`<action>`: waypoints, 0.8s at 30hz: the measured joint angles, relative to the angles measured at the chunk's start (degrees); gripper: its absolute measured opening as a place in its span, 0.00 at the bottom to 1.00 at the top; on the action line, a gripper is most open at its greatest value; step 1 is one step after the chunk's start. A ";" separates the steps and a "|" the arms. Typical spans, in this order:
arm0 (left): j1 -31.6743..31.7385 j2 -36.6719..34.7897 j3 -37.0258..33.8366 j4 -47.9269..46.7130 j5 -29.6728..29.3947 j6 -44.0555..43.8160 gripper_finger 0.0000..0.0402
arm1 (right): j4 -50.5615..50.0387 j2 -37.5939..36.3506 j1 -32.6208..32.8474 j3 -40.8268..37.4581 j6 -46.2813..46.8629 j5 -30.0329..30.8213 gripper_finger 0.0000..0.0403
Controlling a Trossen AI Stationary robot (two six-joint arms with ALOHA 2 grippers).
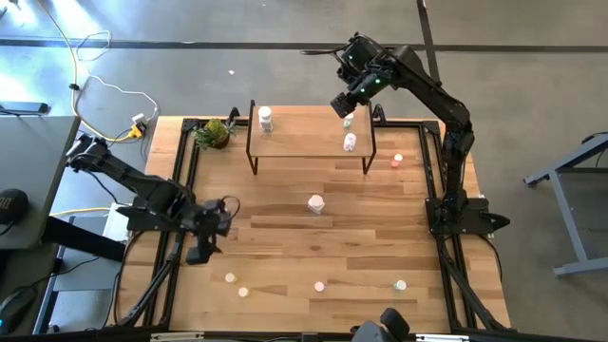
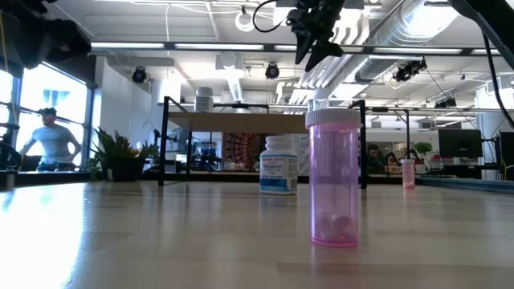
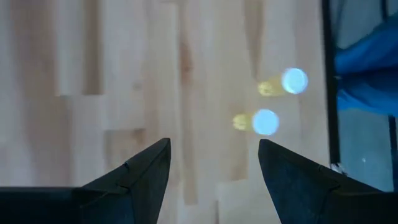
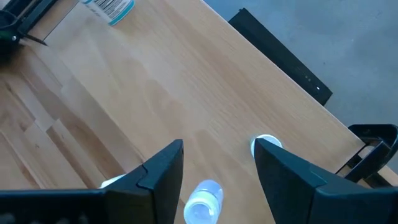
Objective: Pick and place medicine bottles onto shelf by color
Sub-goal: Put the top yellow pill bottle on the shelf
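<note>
**Right pincer released above the shelf, left pincer spread over two yellow bottles**

The right pincer [image 1: 347, 103] hangs above the far right part of the shelf [image 1: 294, 142], its two dark fingers [image 4: 155, 171] parted with nothing between them. Through the gap its wrist view shows a white-capped bottle [image 4: 204, 202] standing on the shelf board, and a second white-capped bottle [image 4: 266, 142] half hidden just beside the other finger. From above, these appear as two small bottles on the shelf's right end: one with a greenish tint [image 1: 348, 122] and a pale one [image 1: 350, 142] nearer the front edge. A larger white bottle [image 1: 265, 118] stands well apart from them at the shelf's left end.

The left pincer [image 1: 201, 249] hovers over the near left part of the surface [image 1: 285, 256], fingers [image 3: 140, 171] spread wide and empty. Beyond them stand two yellow-tinted bottles [image 3: 256, 122] with white caps, close together on the wood.

Elsewhere on the surface: a white bottle [image 1: 315, 203] in the middle, in front of the shelf; a red-orange bottle [image 1: 396, 161] just right of the shelf's right leg; a pink bottle [image 1: 319, 285] and a green-tinted bottle [image 1: 400, 284] near the front edge. A leafy plant [image 1: 216, 132] sits at the far left corner, beside the shelf.
</note>
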 joint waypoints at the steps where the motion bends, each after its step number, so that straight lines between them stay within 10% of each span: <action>1: -1.38 0.02 -0.39 1.49 -0.63 0.22 0.58 | 0.00 0.00 0.00 0.00 0.01 -0.02 0.47; 24: -13.18 16.76 -3.48 16.42 -5.81 -0.33 0.57 | 0.92 0.00 -0.17 0.00 -1.08 0.06 0.47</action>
